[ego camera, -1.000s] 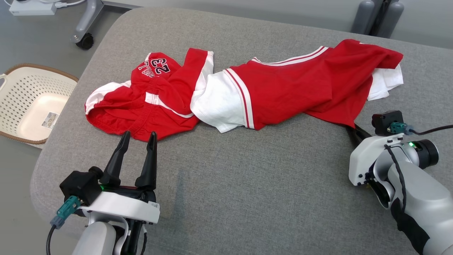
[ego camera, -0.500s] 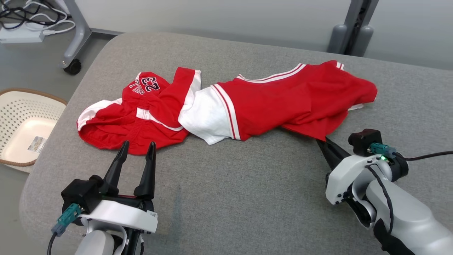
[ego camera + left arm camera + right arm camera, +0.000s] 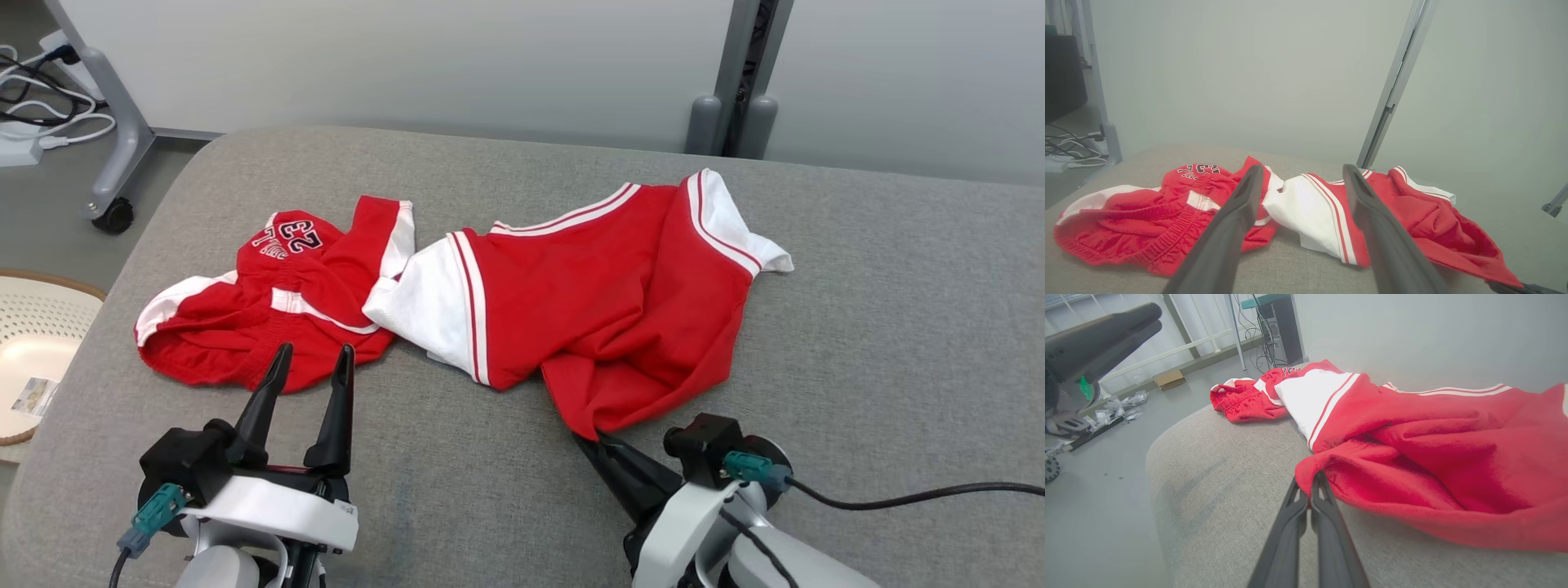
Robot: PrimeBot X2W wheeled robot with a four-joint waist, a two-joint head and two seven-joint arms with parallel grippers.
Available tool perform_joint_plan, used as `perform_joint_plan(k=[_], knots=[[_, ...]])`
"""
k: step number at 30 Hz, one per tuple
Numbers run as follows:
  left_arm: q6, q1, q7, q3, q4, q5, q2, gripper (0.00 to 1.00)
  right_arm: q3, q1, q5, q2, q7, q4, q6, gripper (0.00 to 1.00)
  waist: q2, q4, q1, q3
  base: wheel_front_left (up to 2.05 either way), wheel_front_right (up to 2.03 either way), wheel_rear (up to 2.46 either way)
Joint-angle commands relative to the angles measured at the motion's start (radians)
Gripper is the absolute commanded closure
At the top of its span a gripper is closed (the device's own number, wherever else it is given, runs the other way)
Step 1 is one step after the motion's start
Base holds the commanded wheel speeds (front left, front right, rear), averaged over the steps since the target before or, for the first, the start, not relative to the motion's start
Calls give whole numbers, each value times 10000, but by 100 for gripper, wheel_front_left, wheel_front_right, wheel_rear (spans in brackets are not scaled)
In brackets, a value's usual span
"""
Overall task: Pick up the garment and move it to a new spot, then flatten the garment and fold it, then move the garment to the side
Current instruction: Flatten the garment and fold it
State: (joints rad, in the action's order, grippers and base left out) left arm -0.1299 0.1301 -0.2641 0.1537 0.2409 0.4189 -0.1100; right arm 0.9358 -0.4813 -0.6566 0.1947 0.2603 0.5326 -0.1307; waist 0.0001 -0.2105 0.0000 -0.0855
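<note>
— What has the right pincer point(image 3: 1310, 479) got?
— A red fold at the garment point(image 3: 1412, 457)'s near edge, both fingers pressed together on it.
— And the rest?
— It lies across the grey table point(image 3: 1216, 490) (white panel with red stripes farther off), crumpled at the far end.

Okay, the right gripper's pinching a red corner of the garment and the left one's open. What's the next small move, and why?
Probably draw the right gripper left and toward the near side, lowering that corner. It is shut on the garment, which lies bunched and twisted on the grey cushion, and the left gripper stands open, holding nothing.
</note>
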Motion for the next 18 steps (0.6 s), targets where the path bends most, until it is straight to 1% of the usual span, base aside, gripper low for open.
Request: perform_joint_plan(k=[1,8,11,14,18], knots=[[-17,99,-4,-62,16,-68,-53,0,282,-38,-132,-35,-15,-10,-1,100,-1,-144,0,18,0,0,0],[-17,230,-4,-130,72,-51,7,0,1796,-610,-849,-795,-114,402,-3,100,-1,-886,0,-27,0,0,0],[-17,259,-4,-153,60,-42,36,0,2498,-897,-1368,-1071,-66,505,-3,100,-1,-1225,0,-50,0,0,0],[-17,257,-4,-213,33,-68,59,0,2945,-1150,-1797,-1231,-2,661,-3,100,-1,-1479,0,-108,0,0,0],[-17,279,-4,-226,5,-79,88,0,3245,-1402,-2191,-1374,51,845,-3,100,-1,-1656,0,-160,0,0,0]])
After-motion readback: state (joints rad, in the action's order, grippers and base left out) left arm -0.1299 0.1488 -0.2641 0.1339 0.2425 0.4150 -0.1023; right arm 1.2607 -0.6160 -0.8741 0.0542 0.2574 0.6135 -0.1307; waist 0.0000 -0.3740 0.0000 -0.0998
